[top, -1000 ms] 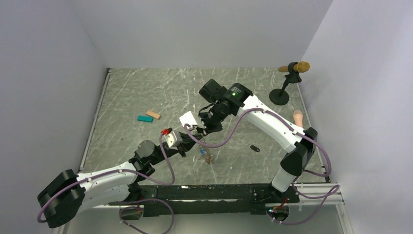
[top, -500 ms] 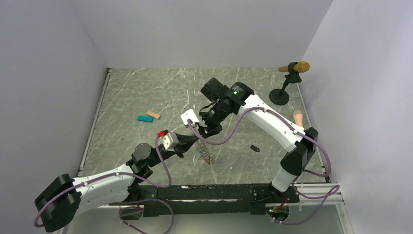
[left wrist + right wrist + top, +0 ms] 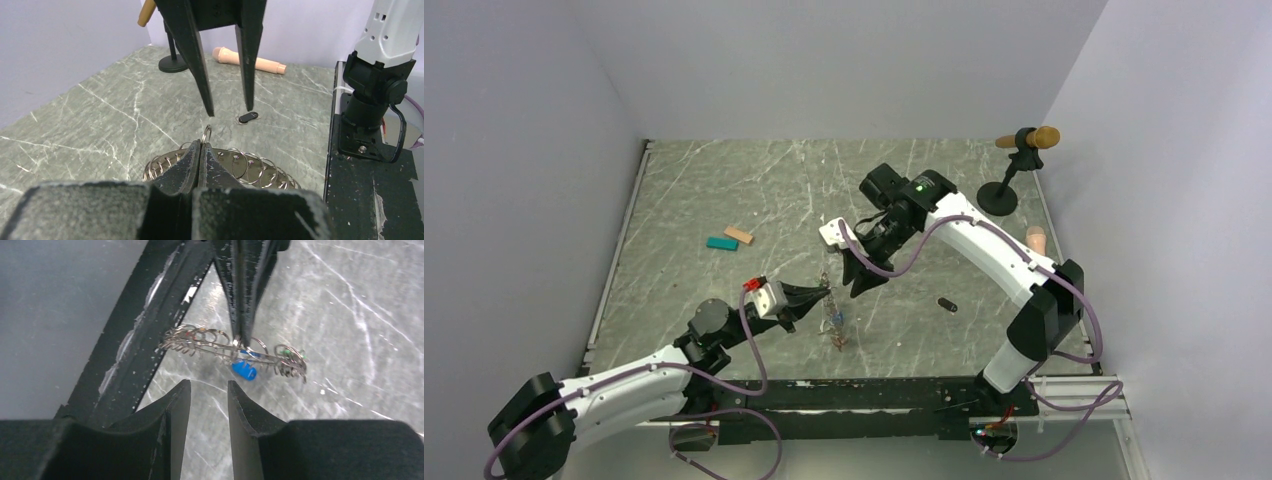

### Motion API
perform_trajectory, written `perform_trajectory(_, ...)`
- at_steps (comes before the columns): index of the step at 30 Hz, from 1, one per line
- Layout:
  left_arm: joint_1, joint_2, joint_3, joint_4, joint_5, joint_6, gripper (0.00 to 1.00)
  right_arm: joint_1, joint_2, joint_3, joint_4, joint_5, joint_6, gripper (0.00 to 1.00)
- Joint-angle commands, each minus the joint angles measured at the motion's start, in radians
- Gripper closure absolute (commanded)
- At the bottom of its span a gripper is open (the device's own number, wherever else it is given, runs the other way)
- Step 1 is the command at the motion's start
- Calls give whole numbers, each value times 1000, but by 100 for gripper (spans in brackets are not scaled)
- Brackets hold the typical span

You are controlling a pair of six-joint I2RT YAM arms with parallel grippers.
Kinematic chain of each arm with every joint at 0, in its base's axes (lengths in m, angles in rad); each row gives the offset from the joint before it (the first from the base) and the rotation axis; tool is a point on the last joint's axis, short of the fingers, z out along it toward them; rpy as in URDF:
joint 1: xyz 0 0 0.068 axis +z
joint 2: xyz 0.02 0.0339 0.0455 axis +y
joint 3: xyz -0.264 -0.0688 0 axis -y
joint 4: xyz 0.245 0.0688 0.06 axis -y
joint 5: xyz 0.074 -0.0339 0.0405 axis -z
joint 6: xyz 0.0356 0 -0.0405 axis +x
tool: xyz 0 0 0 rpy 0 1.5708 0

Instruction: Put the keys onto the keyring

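a teal block and a tan block lie just beside each other on the left part of the grey-green marbled table. a black round-based stand stands in the far right corner, carrying a tilted tan-tipped rod. a peach cylinder lies near the right wall

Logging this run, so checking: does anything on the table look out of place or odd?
One black key lies alone on the table, well apart from the keyring, which the left pincer holds pinched. The right pincer hovers open and empty beside it. Nothing looks spilled or damaged.
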Motion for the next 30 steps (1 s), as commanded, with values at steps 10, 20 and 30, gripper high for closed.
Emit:
perform_trajectory(10, -4, 38, -52, 266, -62, -186, 100, -7, -65, -104, 193, -201, 38, 65)
perform_trajectory(20, -4, 110, -81, 429, -88, -262, 100, -7, -26, -118, 271, -200, 138, 70)
perform_trajectory(30, -3, 130, -84, 471, -96, -274, 100, -7, 3, -128, 303, -191, 180, 86)
